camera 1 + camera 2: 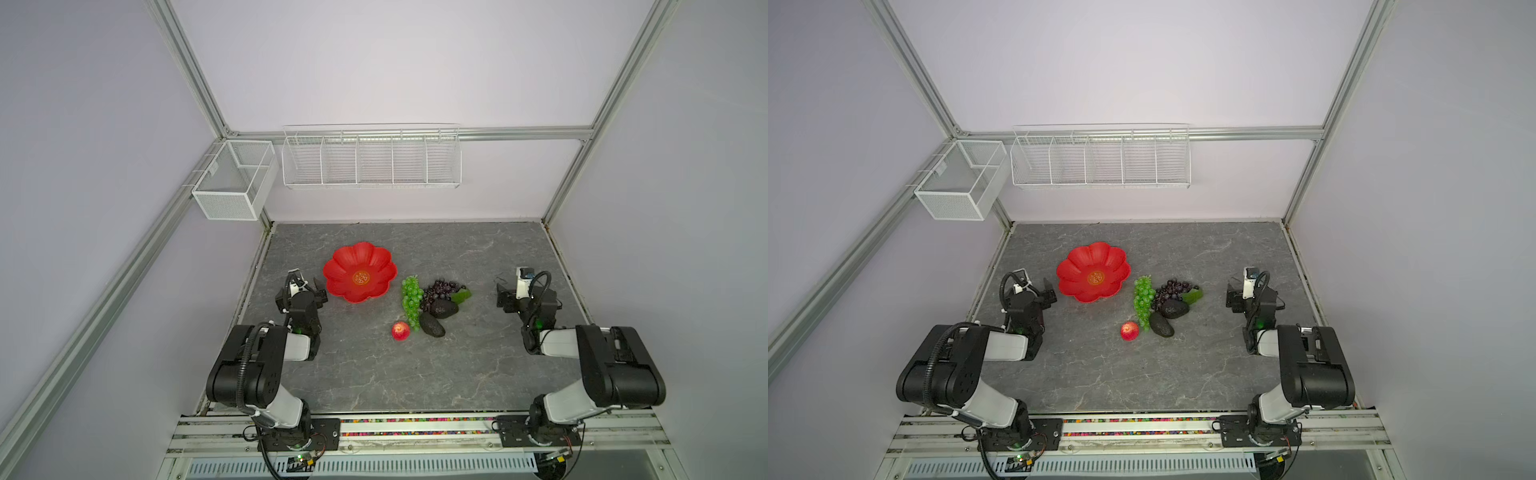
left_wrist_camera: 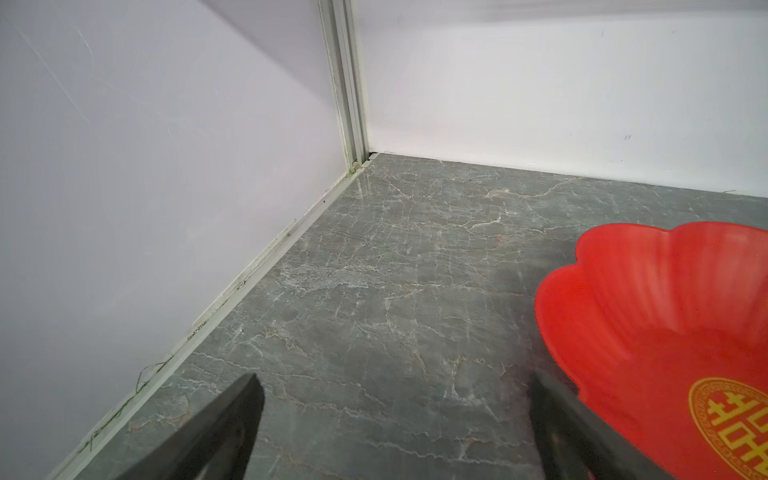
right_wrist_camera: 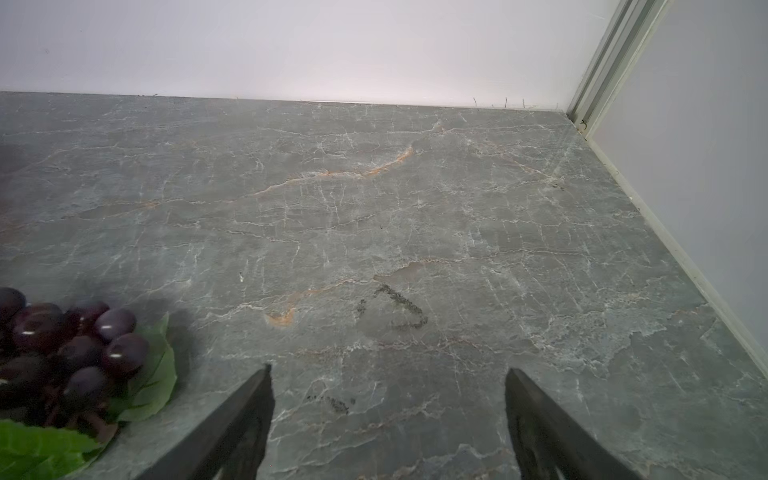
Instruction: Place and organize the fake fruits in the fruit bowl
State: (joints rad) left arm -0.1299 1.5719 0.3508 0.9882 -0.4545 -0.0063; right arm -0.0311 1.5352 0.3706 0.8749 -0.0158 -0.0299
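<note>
Left wrist view: left gripper (image 2: 395, 380) has its jaws spread wide with nothing between them, only bare grey marble-look tabletop (image 2: 374, 270). One finger sits right beside the rim of the red bowl (image 2: 648, 307); can't tell if it touches. The bowl holds no fruit, the gold emblem (image 2: 731, 419) at its centre is in plain sight, and it stands left of table centre, toward the back. Right wrist view: right gripper (image 3: 388, 370) is also wide apart and holds nothing. It sits over tabletop with a dark triangular scuff (image 3: 392, 307) and an orange vein (image 3: 353, 172) ahead. The purple grape bunch (image 3: 75, 345) with its green leaf (image 3: 153, 374) lies near the inner finger, not touching. In both top views all fruit lies on the table between the arms, outside the bowl. The green grape bunch (image 1: 411, 299) is just right of the bowl, with the purple bunch right against its right side. The far avocado (image 1: 444, 309) lies against the purple bunch, the near avocado (image 1: 432, 325) in front of it, and the red apple (image 1: 400, 331) just beside the green bunch's front end. Room: pale lilac wall panels (image 1: 395, 75) on three sides, aluminium frame posts (image 2: 345, 83) in the corners. A white mesh basket (image 1: 232, 183) hangs on the left frame rail, and a long white wire rack (image 1: 370, 160) with five bays is on the back wall. Arm bases sit on a slotted rail (image 1: 415, 428) along the front edge.
</note>
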